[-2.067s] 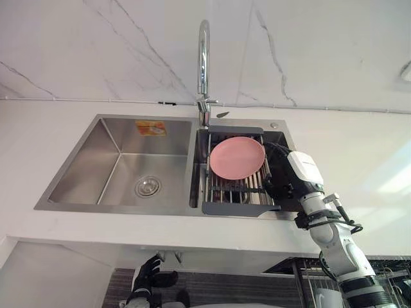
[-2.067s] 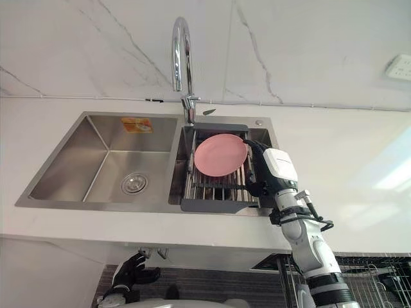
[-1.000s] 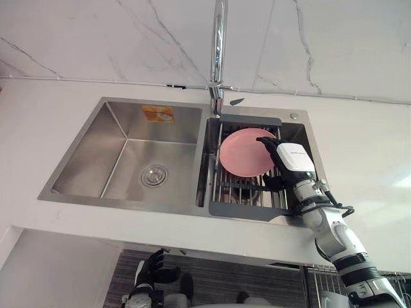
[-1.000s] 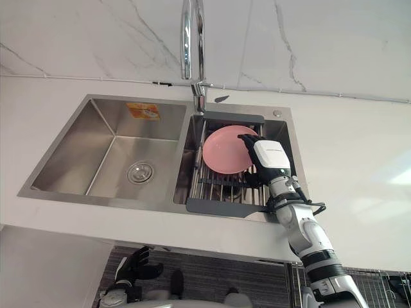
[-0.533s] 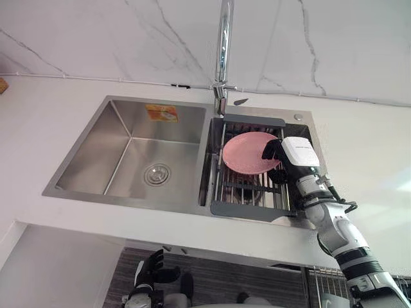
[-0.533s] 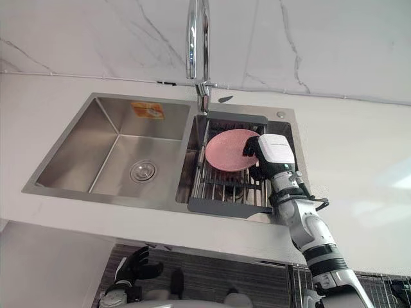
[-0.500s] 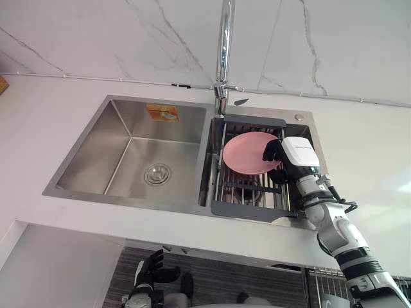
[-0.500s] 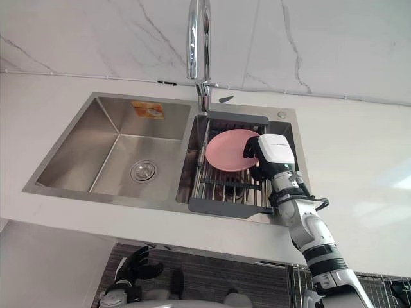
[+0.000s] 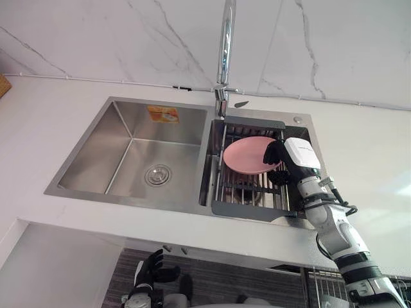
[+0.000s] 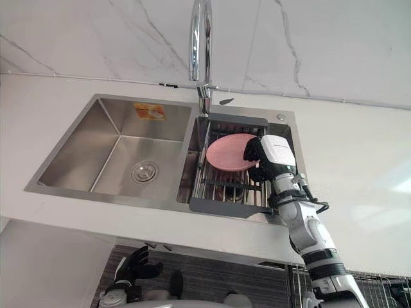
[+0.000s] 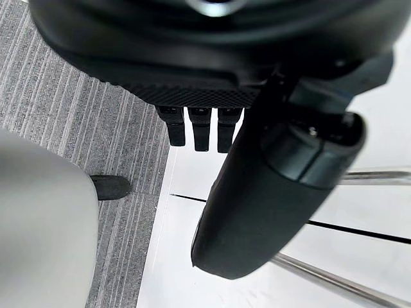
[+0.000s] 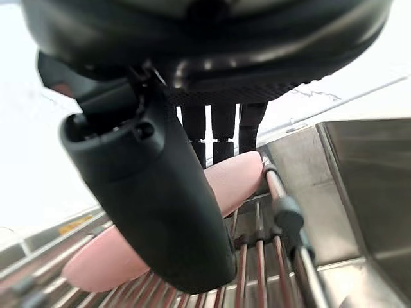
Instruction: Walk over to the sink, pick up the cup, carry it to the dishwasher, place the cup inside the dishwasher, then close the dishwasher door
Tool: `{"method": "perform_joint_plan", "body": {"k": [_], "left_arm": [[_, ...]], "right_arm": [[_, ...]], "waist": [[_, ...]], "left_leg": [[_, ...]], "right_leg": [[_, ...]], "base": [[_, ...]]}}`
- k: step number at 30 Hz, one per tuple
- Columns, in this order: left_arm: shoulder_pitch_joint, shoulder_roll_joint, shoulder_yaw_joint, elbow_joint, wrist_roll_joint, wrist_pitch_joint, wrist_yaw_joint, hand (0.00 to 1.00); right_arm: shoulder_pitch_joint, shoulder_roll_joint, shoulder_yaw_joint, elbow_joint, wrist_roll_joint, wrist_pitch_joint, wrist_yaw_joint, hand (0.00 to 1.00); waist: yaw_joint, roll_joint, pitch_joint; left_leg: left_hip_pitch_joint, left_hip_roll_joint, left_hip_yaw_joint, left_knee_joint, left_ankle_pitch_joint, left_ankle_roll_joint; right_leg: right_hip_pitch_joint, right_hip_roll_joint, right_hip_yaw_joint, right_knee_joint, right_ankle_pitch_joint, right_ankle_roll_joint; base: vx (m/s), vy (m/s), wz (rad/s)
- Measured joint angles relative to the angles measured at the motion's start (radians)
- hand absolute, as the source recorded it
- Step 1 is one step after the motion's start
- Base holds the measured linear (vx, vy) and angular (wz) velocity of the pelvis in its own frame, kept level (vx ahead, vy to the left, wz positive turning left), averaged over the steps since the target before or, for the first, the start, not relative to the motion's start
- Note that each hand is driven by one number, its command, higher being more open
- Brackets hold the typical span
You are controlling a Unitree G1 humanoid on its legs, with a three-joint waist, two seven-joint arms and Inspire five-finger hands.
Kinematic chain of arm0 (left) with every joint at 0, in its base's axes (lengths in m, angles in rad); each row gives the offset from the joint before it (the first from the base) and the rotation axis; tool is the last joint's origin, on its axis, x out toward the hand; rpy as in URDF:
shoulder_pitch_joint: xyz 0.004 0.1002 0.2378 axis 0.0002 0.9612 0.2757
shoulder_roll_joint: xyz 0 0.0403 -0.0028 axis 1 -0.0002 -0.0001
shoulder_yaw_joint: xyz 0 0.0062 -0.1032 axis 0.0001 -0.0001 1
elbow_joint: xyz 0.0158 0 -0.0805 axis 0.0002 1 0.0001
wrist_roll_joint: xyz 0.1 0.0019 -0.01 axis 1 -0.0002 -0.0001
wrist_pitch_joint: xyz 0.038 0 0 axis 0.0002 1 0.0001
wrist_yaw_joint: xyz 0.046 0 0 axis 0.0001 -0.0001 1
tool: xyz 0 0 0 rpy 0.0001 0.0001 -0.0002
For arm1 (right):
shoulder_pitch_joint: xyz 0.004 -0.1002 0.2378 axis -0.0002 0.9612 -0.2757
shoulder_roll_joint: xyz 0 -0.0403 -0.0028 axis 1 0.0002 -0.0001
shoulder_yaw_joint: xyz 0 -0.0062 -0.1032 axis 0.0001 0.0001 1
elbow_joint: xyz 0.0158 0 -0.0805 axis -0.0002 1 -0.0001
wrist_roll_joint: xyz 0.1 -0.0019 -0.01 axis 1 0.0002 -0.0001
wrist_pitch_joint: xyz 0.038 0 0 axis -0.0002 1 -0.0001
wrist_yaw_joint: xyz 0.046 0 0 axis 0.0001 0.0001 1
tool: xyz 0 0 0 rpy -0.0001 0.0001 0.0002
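1. The right hand point(image 9: 277, 160) reaches over the front right part of the sink point(image 9: 96, 154), above the right basin.
2. It is closed on a pink plate point(image 9: 247, 154). In the right wrist view the thumb point(image 12: 154, 192) lies across the plate's face and the fingers point(image 12: 221, 138) come down at its far rim, so the right edge of the plate is pinched between them.
3. The plate sits tilted over a dish rack point(image 9: 247, 210) with metal bars and a dark frame. The rack fills the right basin. Whether the plate's left edge touches the bars cannot be told.
4. The left basin holds a round drain point(image 9: 158, 174) in its floor and an orange sticker point(image 9: 163, 114) on its back wall.
5. A tall chrome faucet point(image 9: 225, 45) rises at the back edge of the sink, between the two basins.
6. White tabletop point(image 9: 359, 147) surrounds the sink on every side.
7. The left hand point(image 9: 149, 274) hangs below the tabletop's front edge at the lower left. Its fingers are loosely spread and it holds nothing.
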State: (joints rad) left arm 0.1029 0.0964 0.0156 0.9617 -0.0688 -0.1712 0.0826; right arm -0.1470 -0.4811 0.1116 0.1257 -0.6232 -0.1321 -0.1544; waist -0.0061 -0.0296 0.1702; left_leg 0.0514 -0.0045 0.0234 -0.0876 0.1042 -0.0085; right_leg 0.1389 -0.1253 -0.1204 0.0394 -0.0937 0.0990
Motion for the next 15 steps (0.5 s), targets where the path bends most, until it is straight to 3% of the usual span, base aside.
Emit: {"method": "perform_joint_plan", "body": {"k": [15], "left_arm": [[0.001,-0.002,0.014,0.016,0.001,0.012,-0.007,0.90]], "right_arm": [[0.136,0.142,-0.139,-0.219,0.291,-0.035,0.015,0.30]], "waist": [[-0.014,0.000,0.000]], "left_leg": [[0.028,0.003,0.014,0.000,0.002,-0.001]], "right_leg": [[0.017,0.000,0.013,0.009,0.000,0.000]], "base": [[-0.05,-0.017,-0.03]]}}
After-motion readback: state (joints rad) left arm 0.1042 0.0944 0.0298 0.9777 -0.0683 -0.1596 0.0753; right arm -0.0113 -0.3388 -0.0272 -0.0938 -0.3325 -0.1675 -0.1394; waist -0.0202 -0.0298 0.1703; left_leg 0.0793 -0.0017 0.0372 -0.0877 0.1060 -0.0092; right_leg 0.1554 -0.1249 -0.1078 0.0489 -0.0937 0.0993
